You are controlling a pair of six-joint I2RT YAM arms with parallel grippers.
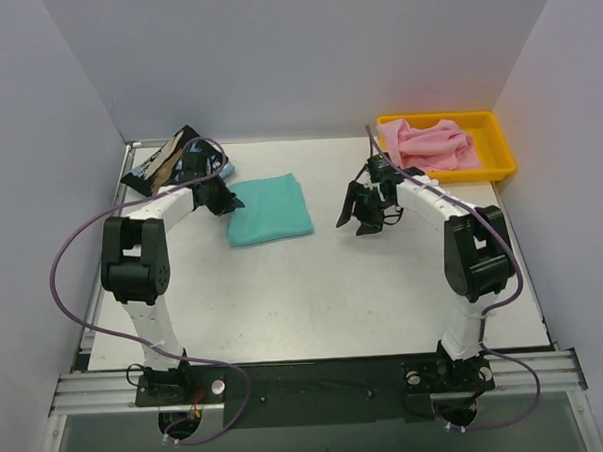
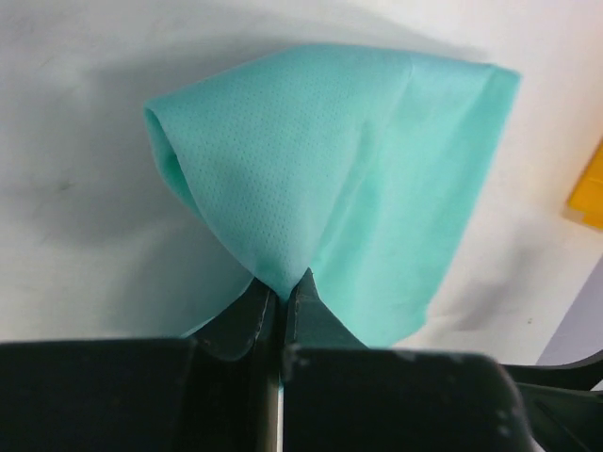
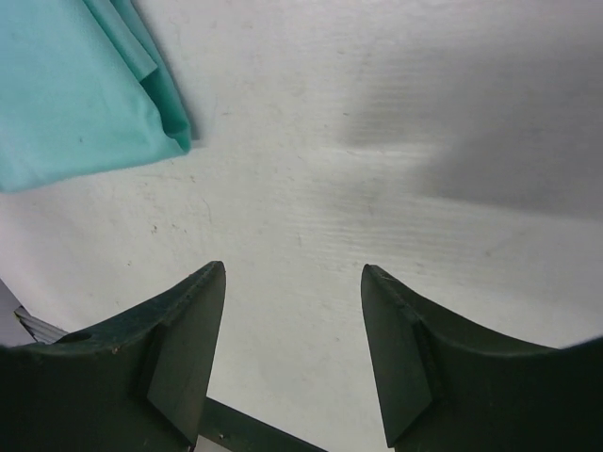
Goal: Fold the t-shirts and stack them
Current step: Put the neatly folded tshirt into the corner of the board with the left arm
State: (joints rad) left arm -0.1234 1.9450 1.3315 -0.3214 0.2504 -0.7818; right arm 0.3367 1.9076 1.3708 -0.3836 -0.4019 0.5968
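Observation:
The teal-green t-shirt lies folded at the table's middle back. My left gripper is shut on its left edge; in the left wrist view the left gripper pinches a lifted corner of the teal cloth. My right gripper is open and empty to the right of the tee; in the right wrist view the right gripper hovers over bare table, the tee's corner at upper left. The pink t-shirt lies crumpled in the tray. The black streaked t-shirt lies at the back left.
The yellow plastic tray stands at the back right corner. White walls close in the table at the back and both sides. The arms' purple cables loop out beside each base.

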